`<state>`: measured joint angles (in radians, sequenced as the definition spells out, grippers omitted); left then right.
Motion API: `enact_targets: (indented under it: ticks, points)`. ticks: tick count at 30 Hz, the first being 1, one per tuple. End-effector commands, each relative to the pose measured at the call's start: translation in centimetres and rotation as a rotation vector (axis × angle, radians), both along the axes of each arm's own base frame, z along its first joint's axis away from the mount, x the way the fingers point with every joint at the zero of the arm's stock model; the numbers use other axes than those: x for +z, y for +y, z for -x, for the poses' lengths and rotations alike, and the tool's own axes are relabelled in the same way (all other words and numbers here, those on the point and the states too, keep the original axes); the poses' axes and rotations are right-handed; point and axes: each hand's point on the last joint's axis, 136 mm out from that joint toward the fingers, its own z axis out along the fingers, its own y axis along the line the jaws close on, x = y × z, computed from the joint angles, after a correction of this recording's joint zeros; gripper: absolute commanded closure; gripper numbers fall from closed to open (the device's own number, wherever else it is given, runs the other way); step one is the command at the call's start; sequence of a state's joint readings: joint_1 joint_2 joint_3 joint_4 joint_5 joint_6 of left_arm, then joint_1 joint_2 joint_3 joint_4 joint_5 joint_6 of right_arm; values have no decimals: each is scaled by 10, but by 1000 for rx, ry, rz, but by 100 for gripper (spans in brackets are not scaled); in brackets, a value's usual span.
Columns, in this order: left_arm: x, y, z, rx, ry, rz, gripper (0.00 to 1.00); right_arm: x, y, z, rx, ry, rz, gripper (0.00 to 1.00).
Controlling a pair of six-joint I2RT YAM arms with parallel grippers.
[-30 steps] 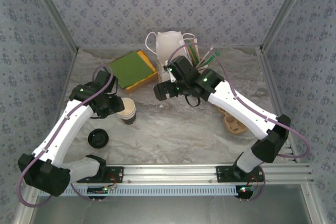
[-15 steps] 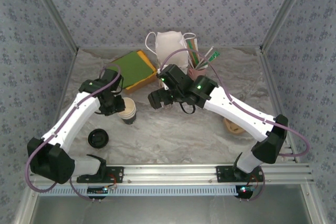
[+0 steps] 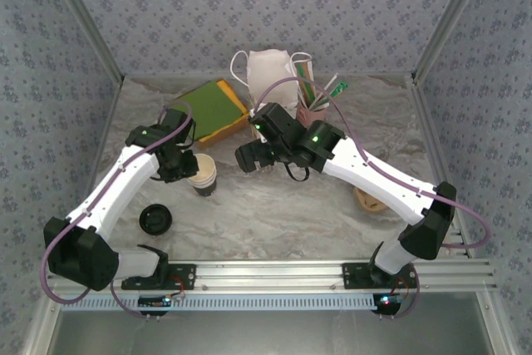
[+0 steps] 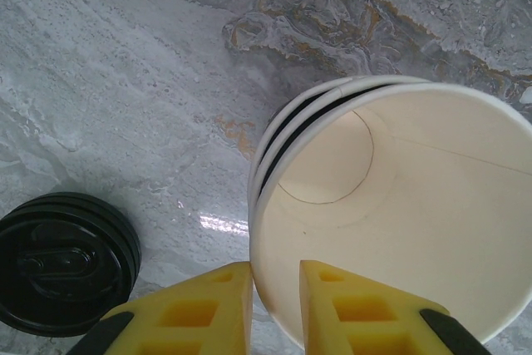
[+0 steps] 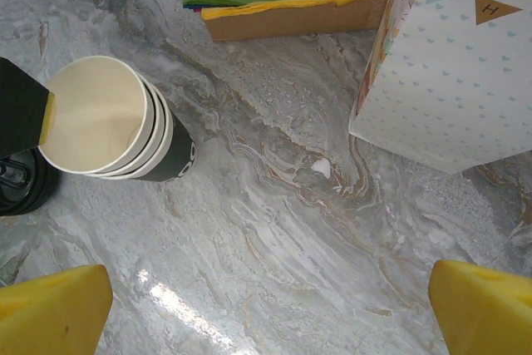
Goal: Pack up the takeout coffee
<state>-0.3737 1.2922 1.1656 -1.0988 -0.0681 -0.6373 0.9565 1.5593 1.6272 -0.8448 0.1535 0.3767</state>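
The takeout coffee is out of view. A stack of lidless paper cups point(image 3: 201, 174), dark outside and cream inside, stands on the marble table left of centre. My left gripper point(image 3: 188, 167) is closing on the left rim of this stack point(image 4: 399, 205), with one yellow finger point(image 4: 208, 305) outside the wall and the other inside. A loose black lid point(image 3: 155, 219) lies flat to the cups' near left point(image 4: 62, 259). My right gripper point(image 3: 253, 157) hangs wide open point(image 5: 266, 313) over bare table, between the cup stack point(image 5: 96, 114) and the paper bag point(image 5: 457, 64).
A white paper bag point(image 3: 268, 72) with handles stands at the back centre. A green-topped box point(image 3: 208, 110) lies to its left, and a cup of straws point(image 3: 312, 104) to its right. A brown cardboard carrier point(image 3: 370, 197) sits under the right forearm.
My left gripper's jaws have narrowed onto the cup stack's rim and the hand has come down slightly. The right gripper has moved left and nearer, away from the bag, still wide open.
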Motion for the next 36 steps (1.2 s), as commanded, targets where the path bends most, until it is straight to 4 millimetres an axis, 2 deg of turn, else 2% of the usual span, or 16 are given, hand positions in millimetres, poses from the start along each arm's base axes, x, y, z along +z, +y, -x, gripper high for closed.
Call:
enact_targets:
  ticks: [1, 10, 15, 17, 26, 33, 36]
  points:
    - [3, 1, -2, -10, -10, -16, 78, 0, -4, 1, -18, -2, 7, 0]
    - [-4, 4, -1, -11, 2, -30, 79, 1, -3, 0, -18, -6, 9, 0]
    - [-3, 6, -2, -6, -3, -25, 92, 1, -3, -1, -21, -6, 14, 0]
    - [-2, 7, -2, -3, -1, -21, 93, 1, -4, -1, -23, -7, 15, 0]
    - [20, 3, -5, 19, -52, 52, 100, 1, -3, -3, -25, -8, 17, 0]
    - [35, 5, -5, 29, -78, 85, 100, 1, -1, -5, -24, -9, 17, 0]
    - [36, 6, -5, 31, -79, 90, 100, 1, -1, -4, -22, -7, 17, 0]
